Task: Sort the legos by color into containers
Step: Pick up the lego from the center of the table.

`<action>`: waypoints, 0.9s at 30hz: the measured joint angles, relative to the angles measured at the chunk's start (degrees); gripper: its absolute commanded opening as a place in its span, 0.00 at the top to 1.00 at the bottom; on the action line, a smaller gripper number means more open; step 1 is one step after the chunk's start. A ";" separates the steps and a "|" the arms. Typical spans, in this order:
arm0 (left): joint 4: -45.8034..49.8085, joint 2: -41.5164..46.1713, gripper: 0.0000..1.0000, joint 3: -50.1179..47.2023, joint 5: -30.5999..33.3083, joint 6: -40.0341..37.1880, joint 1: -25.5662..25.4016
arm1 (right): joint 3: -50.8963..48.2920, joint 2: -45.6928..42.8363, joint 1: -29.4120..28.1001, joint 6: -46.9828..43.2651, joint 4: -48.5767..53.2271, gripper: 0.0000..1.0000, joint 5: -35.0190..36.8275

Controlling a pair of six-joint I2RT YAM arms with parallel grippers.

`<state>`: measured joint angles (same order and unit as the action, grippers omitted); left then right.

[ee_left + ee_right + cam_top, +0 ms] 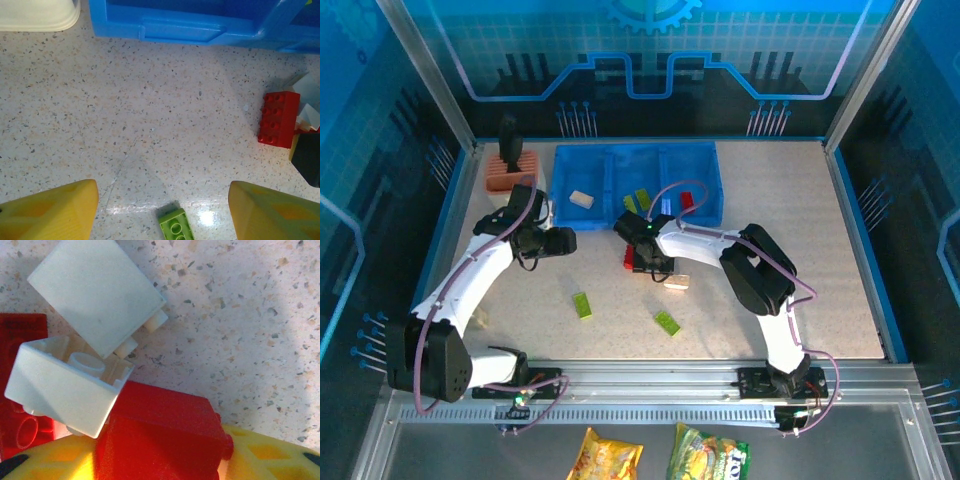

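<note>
Two cream-white legos (pixel 97 297), one hollow underside up, against red legos (pixel 160 435).

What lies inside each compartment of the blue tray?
In the translucent blue plastic tray: left, one cream brick; middle, lime green bricks, count unclear; right, one red brick. The right arm hides the middle's near edge.

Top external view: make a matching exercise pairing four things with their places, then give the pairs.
Things:
1. small cream plastic brick in the translucent blue plastic tray
2. lime green plastic brick in the tray
3. red plastic brick in the tray
4. cream block with ribbed orange top
Places:
A. right compartment
B. on the table, left of the tray
C. left compartment
D. middle compartment
Pairs: 1-C, 2-D, 3-A, 4-B
</note>
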<state>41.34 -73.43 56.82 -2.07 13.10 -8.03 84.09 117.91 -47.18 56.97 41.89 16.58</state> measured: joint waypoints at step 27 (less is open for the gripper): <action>-0.11 0.00 0.30 -0.02 -0.83 0.00 0.44 | -1.95 -6.51 2.82 -8.39 0.76 0.56 -0.26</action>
<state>41.23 -73.43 56.80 -2.90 13.10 -7.60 82.15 111.39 -44.36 48.58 42.65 16.32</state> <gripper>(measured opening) 0.704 0.463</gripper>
